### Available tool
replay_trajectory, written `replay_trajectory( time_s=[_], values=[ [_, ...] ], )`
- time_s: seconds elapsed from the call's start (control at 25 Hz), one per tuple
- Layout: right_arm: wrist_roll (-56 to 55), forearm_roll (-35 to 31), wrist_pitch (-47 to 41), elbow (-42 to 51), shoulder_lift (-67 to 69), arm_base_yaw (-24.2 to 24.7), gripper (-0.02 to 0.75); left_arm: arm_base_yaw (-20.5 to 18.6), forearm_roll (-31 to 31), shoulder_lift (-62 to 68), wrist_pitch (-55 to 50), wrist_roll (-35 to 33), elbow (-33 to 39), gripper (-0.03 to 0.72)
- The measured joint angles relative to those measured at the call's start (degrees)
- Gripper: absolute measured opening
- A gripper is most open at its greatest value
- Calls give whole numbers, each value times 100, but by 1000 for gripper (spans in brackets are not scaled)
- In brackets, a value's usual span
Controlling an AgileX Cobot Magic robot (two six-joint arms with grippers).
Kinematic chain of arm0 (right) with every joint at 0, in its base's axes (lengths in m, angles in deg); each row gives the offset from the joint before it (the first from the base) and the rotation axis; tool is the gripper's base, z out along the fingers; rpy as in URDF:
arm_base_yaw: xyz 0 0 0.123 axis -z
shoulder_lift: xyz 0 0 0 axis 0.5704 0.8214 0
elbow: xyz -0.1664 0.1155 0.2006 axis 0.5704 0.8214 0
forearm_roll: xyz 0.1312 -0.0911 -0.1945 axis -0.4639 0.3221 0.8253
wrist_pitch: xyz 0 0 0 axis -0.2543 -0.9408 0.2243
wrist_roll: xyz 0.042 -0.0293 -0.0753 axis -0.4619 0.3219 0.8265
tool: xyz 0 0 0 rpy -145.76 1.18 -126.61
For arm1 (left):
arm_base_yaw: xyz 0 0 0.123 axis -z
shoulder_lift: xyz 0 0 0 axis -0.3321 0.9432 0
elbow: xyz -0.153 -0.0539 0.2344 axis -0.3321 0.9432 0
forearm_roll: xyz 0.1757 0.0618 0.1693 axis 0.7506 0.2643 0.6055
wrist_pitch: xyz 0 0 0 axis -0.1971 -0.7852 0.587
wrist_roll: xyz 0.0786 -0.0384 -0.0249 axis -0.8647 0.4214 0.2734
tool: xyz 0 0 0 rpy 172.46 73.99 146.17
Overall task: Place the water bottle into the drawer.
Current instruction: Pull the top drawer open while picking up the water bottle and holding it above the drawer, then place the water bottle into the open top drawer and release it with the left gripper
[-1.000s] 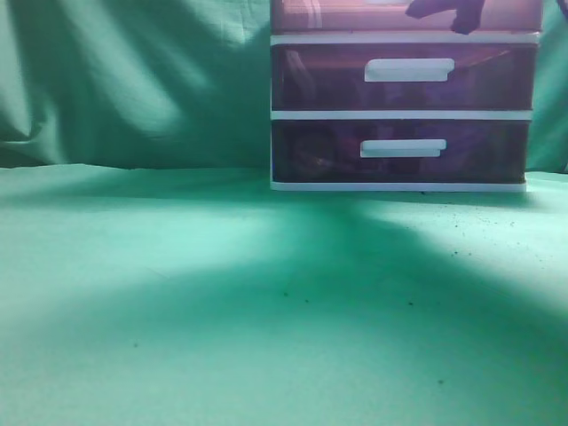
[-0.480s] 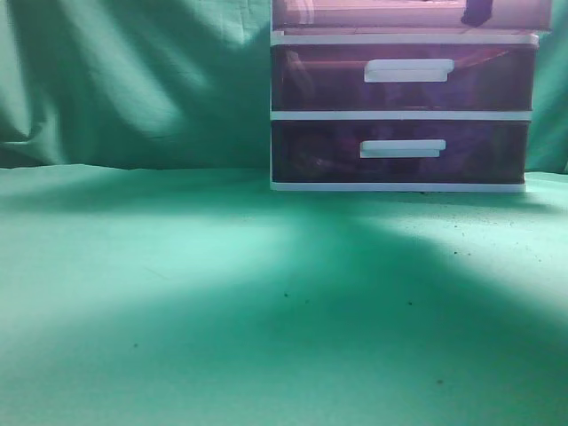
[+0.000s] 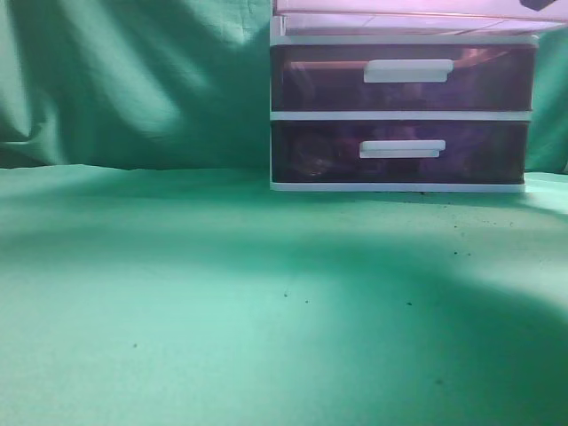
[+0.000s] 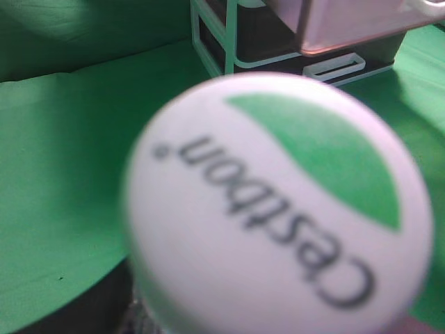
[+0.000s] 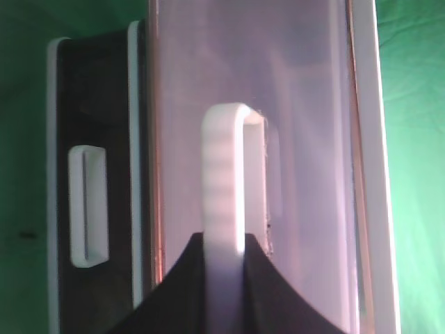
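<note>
The water bottle's white cap (image 4: 278,209), with a green leaf mark and "Cestbon" lettering, fills the left wrist view. It sits close in front of the camera in my left gripper. Only a dark finger (image 4: 97,309) shows beside it. The reddish-pink translucent drawer (image 5: 306,139) is pulled out of the white-framed unit. It also shows in the left wrist view (image 4: 348,24) and at the top edge of the exterior view (image 3: 408,18). My right gripper (image 5: 224,240) is shut on the drawer's white handle (image 5: 224,167). The bottle is out of the exterior view.
Two darker purple drawers, the middle one (image 3: 404,78) and the bottom one (image 3: 399,151), stay shut in the unit at the back right. A green cloth (image 3: 222,311) covers the table, and a green backdrop (image 3: 133,80) hangs behind it.
In the exterior view the pink drawer has slid further out toward the camera. My right gripper's dark shape has moved right, to the top right corner.
</note>
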State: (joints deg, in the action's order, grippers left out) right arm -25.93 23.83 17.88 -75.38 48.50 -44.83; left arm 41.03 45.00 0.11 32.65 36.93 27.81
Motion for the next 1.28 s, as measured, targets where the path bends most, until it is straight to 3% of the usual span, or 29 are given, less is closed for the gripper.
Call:
replay_trajectory(
  time_s=[0.36,0.52,0.72,0.96,1.08,1.28],
  values=[
    [35,75,227,578,-246,0,86,23,-605,58,951,0,-40,295],
    [39,75,249,602,-245,0,86,274,-1025,545,931,-487,-667,295],
    [39,75,262,602,-245,0,86,883,-1149,2048,65,-1764,-2713,295],
    [39,87,276,606,-245,0,86,1002,-901,4483,-1811,-2182,-6267,295],
    [39,90,280,606,-245,0,86,1002,-903,5555,-2250,-2314,-7795,295],
    [64,171,265,616,-245,0,86,1002,-1254,6500,-2322,-2573,-9066,295]
  ],
)
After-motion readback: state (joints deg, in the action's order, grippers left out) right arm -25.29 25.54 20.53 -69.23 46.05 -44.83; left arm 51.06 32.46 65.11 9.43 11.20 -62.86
